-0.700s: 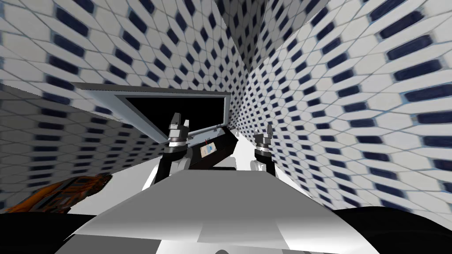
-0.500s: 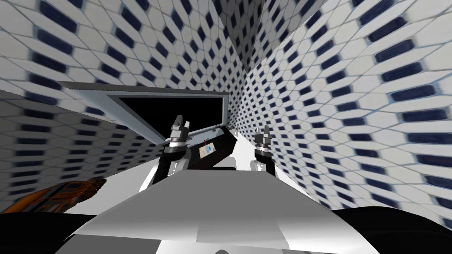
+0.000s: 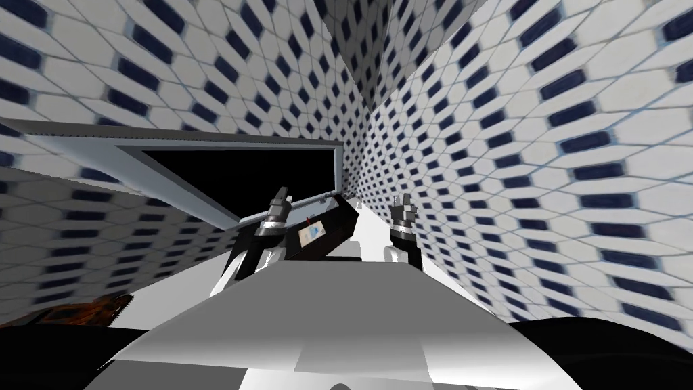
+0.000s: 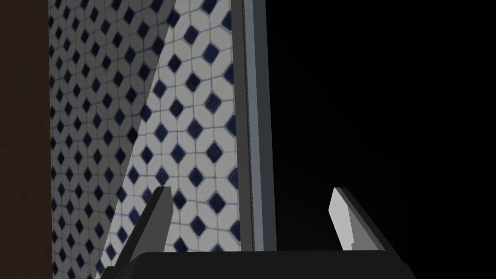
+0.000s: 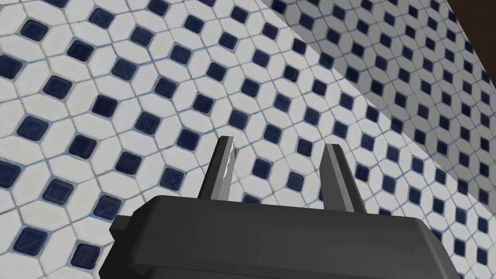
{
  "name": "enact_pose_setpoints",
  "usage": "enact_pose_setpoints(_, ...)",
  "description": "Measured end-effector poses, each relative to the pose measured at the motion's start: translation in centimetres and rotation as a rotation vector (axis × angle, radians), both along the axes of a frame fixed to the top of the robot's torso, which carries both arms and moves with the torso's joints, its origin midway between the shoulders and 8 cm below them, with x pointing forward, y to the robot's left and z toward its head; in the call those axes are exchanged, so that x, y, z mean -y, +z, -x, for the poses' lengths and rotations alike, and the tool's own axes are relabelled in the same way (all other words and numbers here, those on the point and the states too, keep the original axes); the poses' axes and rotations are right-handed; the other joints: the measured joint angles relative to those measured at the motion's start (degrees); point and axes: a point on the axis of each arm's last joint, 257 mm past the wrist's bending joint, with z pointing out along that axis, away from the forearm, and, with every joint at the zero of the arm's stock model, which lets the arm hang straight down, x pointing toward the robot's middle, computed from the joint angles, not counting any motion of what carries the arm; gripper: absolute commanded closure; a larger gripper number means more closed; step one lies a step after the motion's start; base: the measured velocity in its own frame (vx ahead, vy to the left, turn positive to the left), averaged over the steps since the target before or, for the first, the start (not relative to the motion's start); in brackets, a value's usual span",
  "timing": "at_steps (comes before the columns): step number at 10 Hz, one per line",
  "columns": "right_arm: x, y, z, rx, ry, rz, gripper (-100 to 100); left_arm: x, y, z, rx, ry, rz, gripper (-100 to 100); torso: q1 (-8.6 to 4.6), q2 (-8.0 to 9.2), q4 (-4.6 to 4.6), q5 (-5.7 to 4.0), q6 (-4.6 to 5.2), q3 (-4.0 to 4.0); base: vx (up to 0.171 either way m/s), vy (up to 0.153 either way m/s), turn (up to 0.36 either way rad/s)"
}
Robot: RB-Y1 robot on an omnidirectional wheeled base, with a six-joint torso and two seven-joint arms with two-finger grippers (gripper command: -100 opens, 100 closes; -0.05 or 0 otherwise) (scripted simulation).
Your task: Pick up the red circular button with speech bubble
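A tiny red speck (image 3: 310, 219), perhaps the red button, lies on a dark top (image 3: 340, 225) just past a small white and blue card (image 3: 310, 234); it is too small to make out. My left gripper (image 3: 282, 198) hangs a little left of them, open (image 4: 249, 193) with nothing between its fingers, pointing at a grey frame (image 4: 254, 121) and a black area. My right gripper (image 3: 403, 199) is raised to the right of the dark top, close to the tiled wall, fingers (image 5: 279, 143) apart and empty.
White walls with dark blue diamond tiles (image 3: 541, 169) close in on the right and behind. A grey-framed opening (image 3: 203, 139) with a black area lies behind the dark top. A white surface (image 3: 372, 233) runs beside it. An orange object (image 3: 81, 313) sits at the lower left.
The whole head view has shifted, so I have moved: the framed opening spreads wider to the left and the orange object slides toward the edge. My left gripper sits lower and slightly right.
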Motion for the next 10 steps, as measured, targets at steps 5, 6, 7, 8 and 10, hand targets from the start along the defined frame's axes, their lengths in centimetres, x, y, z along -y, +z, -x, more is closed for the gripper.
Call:
enact_pose_setpoints(5, 0.0, 0.0, 0.0, 0.000, 0.000, 0.000, 0, -6.2, -9.5, -0.6, -0.251, 0.105, -0.018, -100, -0.10, -0.07, -0.01, -0.03, 0.02, -0.04, 0.034, -0.061, -0.173)
enact_pose_setpoints(6, 0.0, 0.0, 0.0, 0.000, 0.000, 0.000, 0, -6.9, -10.5, -0.6, -0.281, 0.119, -0.017, -100, -0.07, -0.03, 0.00, -0.02, -0.01, -0.01, 0.020, -0.051, -0.113)
enact_pose_setpoints(7, 0.0, 0.0, 0.0, 0.000, 0.000, 0.000, 0, -7.8, -12.5, -0.1, -0.323, 0.139, -0.018, -100, -0.07, 0.02, 0.00, -0.01, 0.01, 0.01, 0.021, -0.068, -0.225)
enact_pose_setpoints(8, 0.0, 0.0, 0.0, 0.000, 0.000, 0.000, 0, -9.1, -14.2, 0.3, -0.371, 0.165, -0.022, -100, -0.11, 0.03, 0.01, -0.03, 0.02, 0.02, 0.018, -0.043, -0.077)
enact_pose_setpoints(10, 0.0, 0.0, 0.0, 0.000, 0.000, 0.000, 0, -11.1, -16.7, 0.9, -0.442, 0.201, -0.022, -100, -0.01, 0.03, 0.01, -0.01, 0.01, 0.02, 0.029, -0.045, -0.186)
